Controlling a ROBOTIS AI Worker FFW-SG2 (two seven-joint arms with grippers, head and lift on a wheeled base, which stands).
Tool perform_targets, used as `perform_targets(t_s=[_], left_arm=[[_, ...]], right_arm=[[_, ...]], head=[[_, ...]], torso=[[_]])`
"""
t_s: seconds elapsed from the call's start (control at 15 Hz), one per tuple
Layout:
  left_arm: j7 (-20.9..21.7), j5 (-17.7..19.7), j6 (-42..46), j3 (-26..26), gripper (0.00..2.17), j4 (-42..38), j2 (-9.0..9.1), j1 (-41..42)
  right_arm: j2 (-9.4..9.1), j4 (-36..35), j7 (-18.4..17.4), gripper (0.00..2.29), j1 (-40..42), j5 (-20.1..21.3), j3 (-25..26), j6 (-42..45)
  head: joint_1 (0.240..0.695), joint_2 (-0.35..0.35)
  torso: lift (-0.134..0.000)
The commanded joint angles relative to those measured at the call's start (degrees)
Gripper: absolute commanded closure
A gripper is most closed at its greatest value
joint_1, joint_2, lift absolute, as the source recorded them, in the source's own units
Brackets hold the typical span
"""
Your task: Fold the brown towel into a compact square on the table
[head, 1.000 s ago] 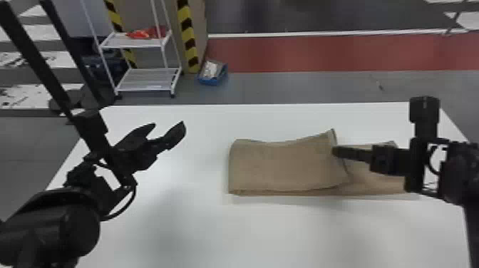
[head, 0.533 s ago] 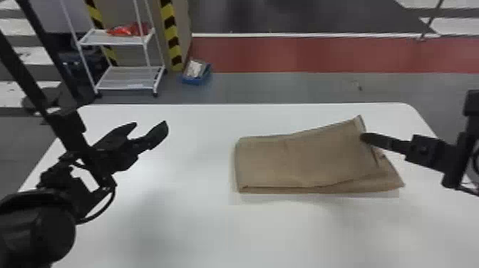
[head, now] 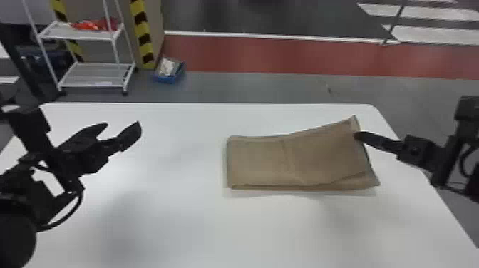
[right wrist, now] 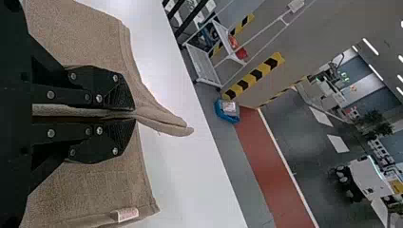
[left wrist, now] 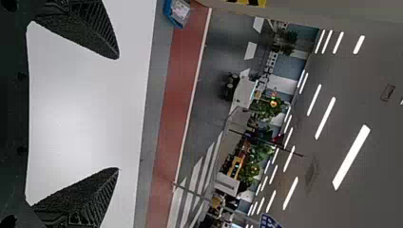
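Beyond the brown towel [head: 263, 160], past the far edge of the white worktop [head: 178, 221], a red band [head: 285, 53] crosses the grey floor; to the towel's far left stand a white shelf rack [head: 53, 34], bearing red material [head: 92, 25], and a blue box [head: 165, 79], the latter on the floor beside a column with yellow-and-black striping [head: 142, 35]. The towel lies toward the right part of the worktop as a layered oblong, its long sides running left to right. Its left portion lies flat; at its right end the upper fabric rises toward the far corner, sloping above the lower layer. The right pincer [head: 359, 136], entering from the towel's right, is clenched on this raised edge, the cloth [right wrist: 164, 122] pinched between its fingers [right wrist: 119, 97] and projecting past their tips. A small pale label [right wrist: 127, 214] is attached along the towel's hem. The left pincer [head: 122, 125], well apart to the towel's left, is released, its fingers [left wrist: 90, 28] spread above the worktop.
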State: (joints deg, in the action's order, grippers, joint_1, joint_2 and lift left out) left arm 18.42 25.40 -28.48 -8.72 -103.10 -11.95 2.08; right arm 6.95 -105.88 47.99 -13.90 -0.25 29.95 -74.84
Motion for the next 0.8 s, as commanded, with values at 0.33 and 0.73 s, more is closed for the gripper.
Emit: perform_targets(t_s=[0.33, 0.73], left_arm=[[-0.31, -0.7, -0.48, 0.81, 0.04, -0.09, 0.09, 0.03], [-0.31, -0.79, -0.48, 0.89, 0.04, -0.09, 0.09, 0.03]], right_arm=[[1.22, -2.49, 0.35, 1.02, 0.28, -3.26, 1.6, -4.57], [4.04, -1.7, 0.35, 1.02, -0.25, -4.58, 3.89, -4.57]], head=[[0.695, -0.084], [0.695, -0.122]], torso=[[-0.124], [-0.124]])
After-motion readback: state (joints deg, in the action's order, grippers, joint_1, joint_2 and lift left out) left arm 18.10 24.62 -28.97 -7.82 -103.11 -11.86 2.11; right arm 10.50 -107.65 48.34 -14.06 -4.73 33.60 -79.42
